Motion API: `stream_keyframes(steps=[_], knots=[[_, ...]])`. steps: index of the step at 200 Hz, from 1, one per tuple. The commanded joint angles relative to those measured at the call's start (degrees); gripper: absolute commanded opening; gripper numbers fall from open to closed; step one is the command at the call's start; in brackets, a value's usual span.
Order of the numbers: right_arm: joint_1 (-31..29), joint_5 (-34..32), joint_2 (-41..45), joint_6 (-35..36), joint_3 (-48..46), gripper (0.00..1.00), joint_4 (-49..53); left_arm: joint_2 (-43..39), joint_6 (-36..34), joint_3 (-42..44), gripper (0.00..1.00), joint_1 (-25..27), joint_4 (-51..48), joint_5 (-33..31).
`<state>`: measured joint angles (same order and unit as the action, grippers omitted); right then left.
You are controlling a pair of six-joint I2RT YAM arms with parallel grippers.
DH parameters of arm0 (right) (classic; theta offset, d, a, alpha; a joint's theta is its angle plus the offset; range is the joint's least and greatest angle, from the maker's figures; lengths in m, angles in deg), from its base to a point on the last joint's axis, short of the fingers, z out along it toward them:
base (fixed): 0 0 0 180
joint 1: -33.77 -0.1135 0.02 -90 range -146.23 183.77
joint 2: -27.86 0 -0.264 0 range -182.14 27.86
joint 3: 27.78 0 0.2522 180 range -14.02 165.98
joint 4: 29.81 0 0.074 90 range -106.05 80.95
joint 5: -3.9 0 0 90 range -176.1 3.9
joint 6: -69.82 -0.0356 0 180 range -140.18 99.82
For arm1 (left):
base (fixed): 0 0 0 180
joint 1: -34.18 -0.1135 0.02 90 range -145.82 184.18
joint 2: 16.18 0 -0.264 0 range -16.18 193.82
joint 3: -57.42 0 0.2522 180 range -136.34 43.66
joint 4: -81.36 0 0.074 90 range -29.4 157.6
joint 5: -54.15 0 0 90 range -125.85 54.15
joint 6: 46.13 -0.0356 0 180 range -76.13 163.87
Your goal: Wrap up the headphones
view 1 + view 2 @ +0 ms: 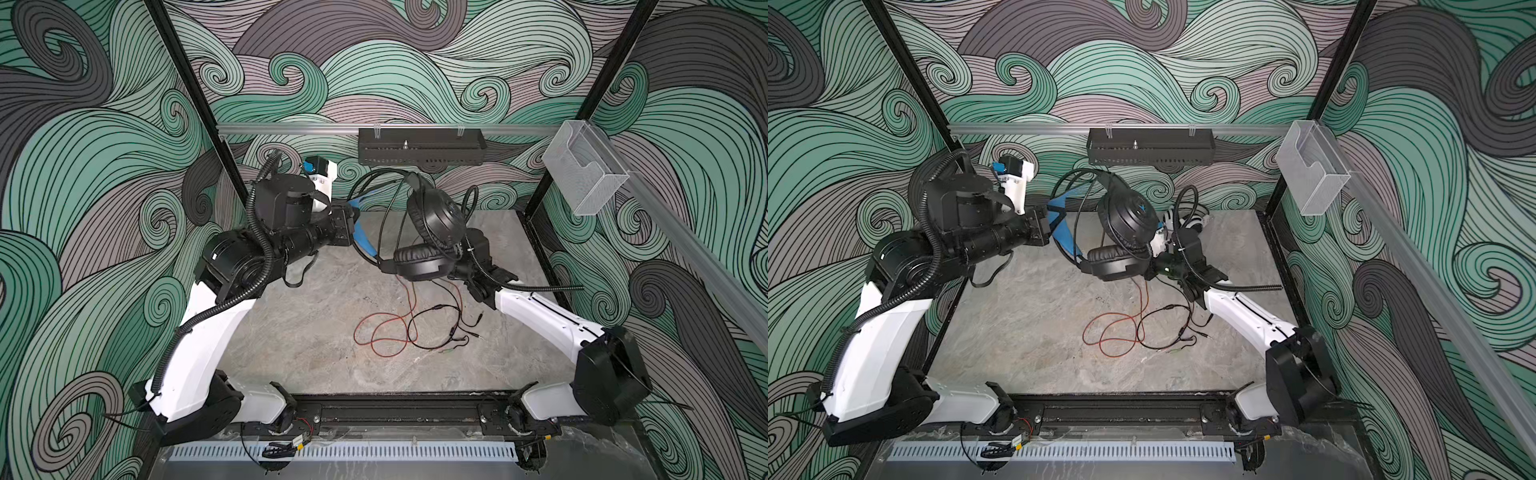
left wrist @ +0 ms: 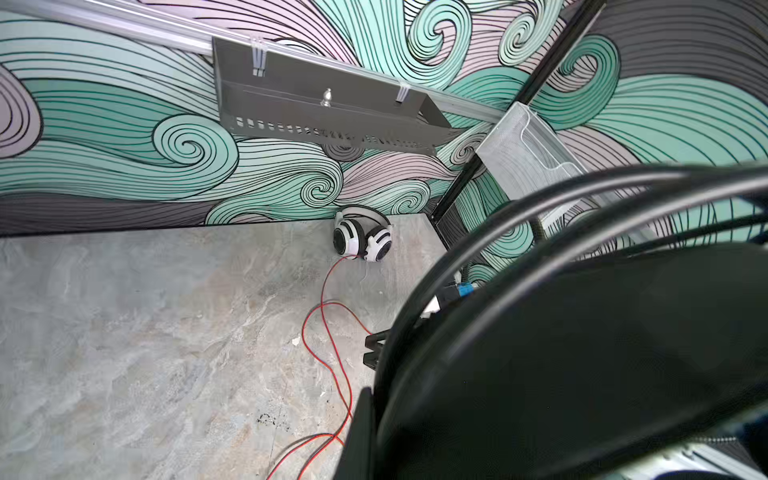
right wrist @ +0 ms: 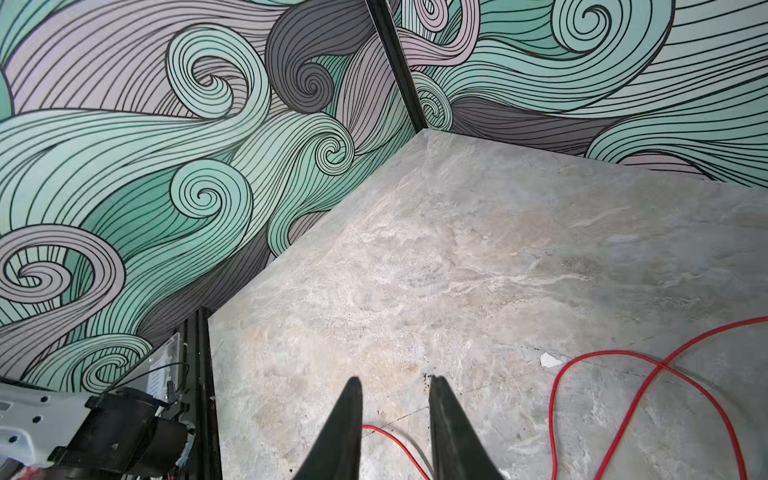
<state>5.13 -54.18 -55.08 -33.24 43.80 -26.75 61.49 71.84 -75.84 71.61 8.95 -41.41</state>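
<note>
The black headphones (image 1: 436, 220) hang in the air above the back of the table. My left gripper (image 1: 356, 217) is shut on their blue inner headband (image 1: 365, 241). Loops of the black cord (image 1: 376, 187) run round the headband, and its tail lies on the table (image 1: 440, 328). The white-and-black headphones (image 2: 361, 235) sit at the back right. Their red cord (image 1: 382, 332) trails forward in loops. My right gripper (image 3: 394, 380) is under the ear cups and hidden in both top views. Its fingers stand a narrow gap apart, with only the red cord (image 3: 395, 440) on the table below.
A black perforated shelf (image 1: 422, 145) hangs on the back rail. A silver-grey mesh box (image 1: 586, 174) is fixed to the right rail. Black frame posts stand at the back corners. A small white scrap (image 3: 550, 359) lies near the red cord.
</note>
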Motion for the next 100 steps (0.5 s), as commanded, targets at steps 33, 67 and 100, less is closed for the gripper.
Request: stream_keyframes(steps=[33,67,100], knots=[[-1.71,-8.06,-3.37,-0.65,4.93,0.07,5.91,0.7,9.54,-0.56,0.0,-1.13,9.54,3.8],[-3.7,-14.12,-7.14,0.55,11.14,0.0,13.59,0.32,10.65,0.94,0.0,-1.13,10.99,4.07],[-7.12,-17.86,-9.39,1.78,14.12,0.0,16.31,-0.57,13.56,3.62,0.0,-1.55,14.58,3.26]])
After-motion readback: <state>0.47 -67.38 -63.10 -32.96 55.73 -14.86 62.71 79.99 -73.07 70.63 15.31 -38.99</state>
